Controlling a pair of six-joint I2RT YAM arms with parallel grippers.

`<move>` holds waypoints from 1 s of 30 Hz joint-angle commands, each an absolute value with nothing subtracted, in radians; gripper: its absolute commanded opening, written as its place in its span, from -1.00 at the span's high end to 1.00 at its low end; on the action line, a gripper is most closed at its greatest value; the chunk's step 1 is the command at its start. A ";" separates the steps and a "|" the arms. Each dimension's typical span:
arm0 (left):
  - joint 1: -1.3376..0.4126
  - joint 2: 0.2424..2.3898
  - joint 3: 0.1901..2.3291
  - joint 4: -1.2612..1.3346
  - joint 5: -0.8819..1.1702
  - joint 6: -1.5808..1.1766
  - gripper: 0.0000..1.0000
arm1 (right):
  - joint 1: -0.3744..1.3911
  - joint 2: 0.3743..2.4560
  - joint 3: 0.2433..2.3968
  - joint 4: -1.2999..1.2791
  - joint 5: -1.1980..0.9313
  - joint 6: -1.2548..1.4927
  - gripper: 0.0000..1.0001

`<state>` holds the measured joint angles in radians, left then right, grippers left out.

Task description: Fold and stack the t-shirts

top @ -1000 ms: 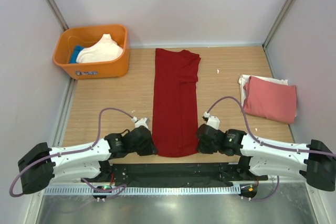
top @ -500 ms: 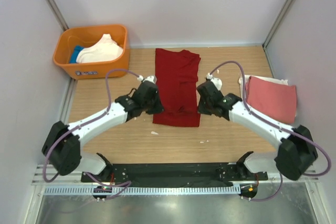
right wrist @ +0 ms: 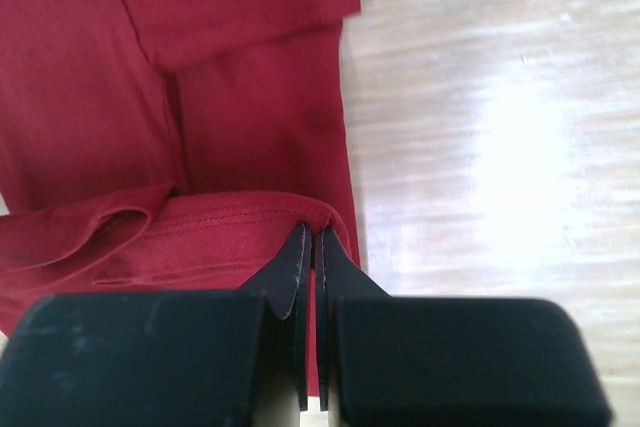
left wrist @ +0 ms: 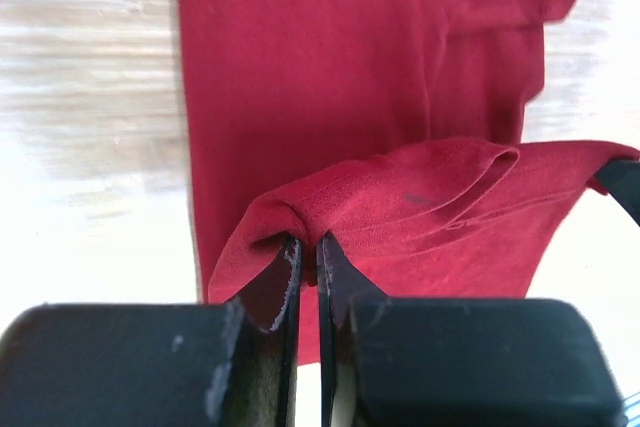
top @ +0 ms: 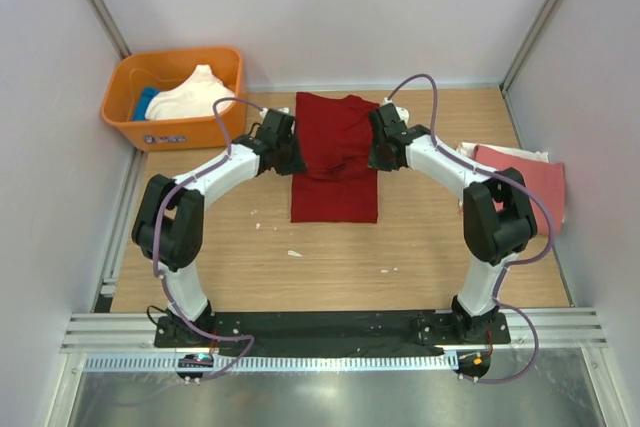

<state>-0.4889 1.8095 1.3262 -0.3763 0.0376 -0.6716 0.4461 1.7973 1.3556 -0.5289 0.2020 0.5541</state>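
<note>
Top view, dark red t-shirt (top: 335,192): mid-table (top: 330,267), running 12 to 6 o'clock, top layer bunched between the arms.
Top view, left gripper (top: 285,152): at the shirt's 9 o'clock edge.
Top view, right gripper (top: 383,150): at its 3 o'clock edge.
Top view, others: salmon-pink t-shirt (top: 525,197) folded at 3 o'clock; orange tub (top: 175,132) at 10 o'clock, holding a cream t-shirt (top: 195,97).
Left wrist: jaws narrow, pinching a red fold held above the flat shirt.
Right wrist: jaws narrow, pinching the stitched hem; bare table at 2 o'clock.

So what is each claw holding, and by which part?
Both grip the dark red t-shirt: left claw pinches its lifted hem edge's left corner, right claw the right corner.
</note>
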 commanded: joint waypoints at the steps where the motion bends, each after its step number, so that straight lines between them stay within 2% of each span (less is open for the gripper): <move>1: -0.465 1.821 1.377 -0.354 0.086 -0.657 1.00 | 0.428 1.827 1.436 -0.517 0.172 0.523 0.98; 17: -0.416 1.930 1.486 -0.331 0.155 -0.669 1.00 | 0.393 1.967 1.597 -0.546 0.198 0.529 0.98; 18: -0.413 1.942 1.493 -0.331 0.159 -0.667 0.96 | 0.388 1.971 1.598 -0.543 0.192 0.531 0.97; 19: -0.413 1.948 1.502 -0.333 0.155 -0.664 0.59 | 0.385 1.982 1.606 -0.537 0.184 0.537 0.92; 20: -0.407 1.951 1.505 -0.333 0.152 -0.655 0.41 | 0.376 1.986 1.612 -0.531 0.178 0.538 0.60; 21: -0.405 1.954 1.509 -0.333 0.147 -0.652 0.26 | 0.374 1.993 1.620 -0.531 0.178 0.540 0.37; 22: -0.399 1.956 1.522 -0.345 0.147 -0.650 -0.09 | 0.370 1.991 1.631 -0.537 0.199 0.549 -0.08; 23: -0.390 1.951 1.523 -0.351 0.149 -0.649 -0.20 | 0.367 1.982 1.626 -0.538 0.202 0.549 -0.19; 25: -0.385 1.913 1.502 -0.363 0.153 -0.637 -0.37 | 0.367 1.921 1.574 -0.523 0.202 0.551 -0.34; 30: -0.387 1.775 1.356 -0.354 0.159 -0.606 -0.44 | 0.365 1.743 1.356 -0.418 0.105 0.542 -0.27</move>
<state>-0.3874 1.8942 1.4139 -0.3557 0.1375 -0.6411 0.3618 1.8874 1.4338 -0.4892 0.1616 0.5480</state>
